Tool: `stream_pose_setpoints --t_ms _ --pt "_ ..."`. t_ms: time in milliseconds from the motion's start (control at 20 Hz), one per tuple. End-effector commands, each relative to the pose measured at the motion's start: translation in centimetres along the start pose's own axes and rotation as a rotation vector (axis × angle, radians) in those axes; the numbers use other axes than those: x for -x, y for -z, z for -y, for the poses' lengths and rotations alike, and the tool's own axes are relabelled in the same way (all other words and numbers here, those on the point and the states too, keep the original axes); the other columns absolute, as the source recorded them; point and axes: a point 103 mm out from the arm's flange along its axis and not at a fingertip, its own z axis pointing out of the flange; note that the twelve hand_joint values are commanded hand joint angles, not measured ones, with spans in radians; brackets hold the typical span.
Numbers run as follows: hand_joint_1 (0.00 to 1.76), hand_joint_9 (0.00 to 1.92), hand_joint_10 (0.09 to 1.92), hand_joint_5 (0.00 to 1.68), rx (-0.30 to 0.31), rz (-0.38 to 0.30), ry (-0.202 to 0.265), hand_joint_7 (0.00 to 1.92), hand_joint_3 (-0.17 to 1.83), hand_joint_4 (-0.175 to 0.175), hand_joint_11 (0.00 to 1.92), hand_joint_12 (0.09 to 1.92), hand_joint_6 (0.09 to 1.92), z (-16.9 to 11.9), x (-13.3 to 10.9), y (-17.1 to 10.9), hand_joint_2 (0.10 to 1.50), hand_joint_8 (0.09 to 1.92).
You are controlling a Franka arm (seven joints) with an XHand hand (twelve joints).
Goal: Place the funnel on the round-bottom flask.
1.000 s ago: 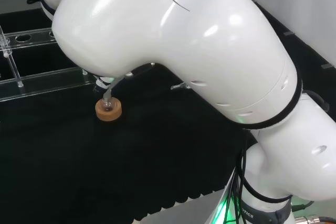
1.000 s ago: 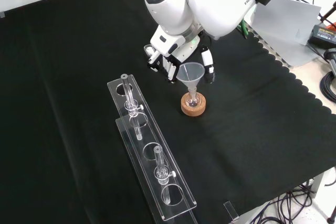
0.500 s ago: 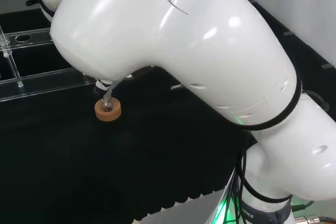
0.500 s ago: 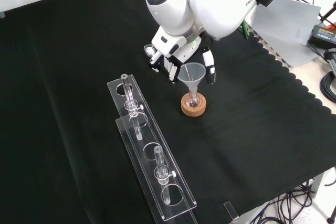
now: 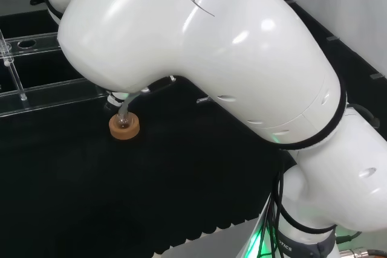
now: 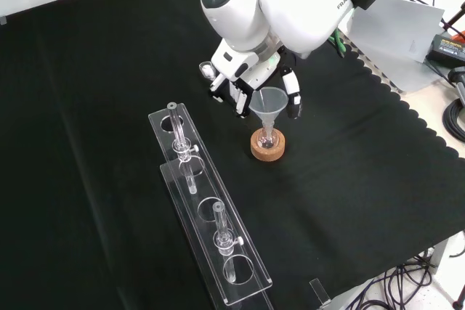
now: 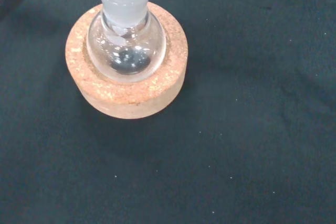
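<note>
Funnel (image 6: 269,103) sits in the flask (image 7: 126,45) mid-cloth — the hand (image 6: 243,81) flanks it, grip unclear; withdraw straight, without nudging.

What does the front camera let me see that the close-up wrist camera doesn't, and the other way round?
The front view alone takes in the funnel's wide cone, the hand behind it, and a clear rack standing to the left on the cloth. The wrist view alone looks down into the round-bottom flask, showing its clear bulb nested in the ring, with a dark patch at its base. Both views share the cork ring on the black cloth, with the flask seated in it.
</note>
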Motion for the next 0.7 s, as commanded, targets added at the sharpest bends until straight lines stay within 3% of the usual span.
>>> stream_pose_setpoints --t_ms 50,700 --pt "0.75 1.05 0.31 0.83 -0.002 -0.004 -0.003 1.21 0.51 0.041 0.0 1.5 0.75 -0.02 -0.19 -0.01 0.58 0.48" --pt "0.74 1.06 0.31 0.79 -0.008 -0.02 -0.01 1.21 0.51 0.036 0.0 1.5 0.73 0.59 0.56 -0.51 0.59 0.48"
